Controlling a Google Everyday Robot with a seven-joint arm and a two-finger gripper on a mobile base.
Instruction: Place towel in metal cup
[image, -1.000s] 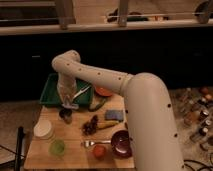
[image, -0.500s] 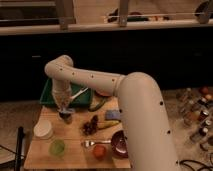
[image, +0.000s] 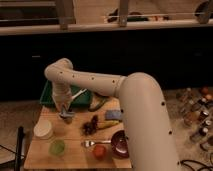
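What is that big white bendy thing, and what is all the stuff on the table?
The white thing is a robot's arm. There is only one picture, from one camera looking down along the arm; where the camera sits is not known. At the arm's end is the gripper, the robot's "hand", down low over the left back part of the wooden table, by a green tray. The dark thing right under it may be the metal cup. I can't tell if the gripper holds anything. Also on the table: a white bowl, a green cup, grapes, a fork, a red fruit and a dark bowl.
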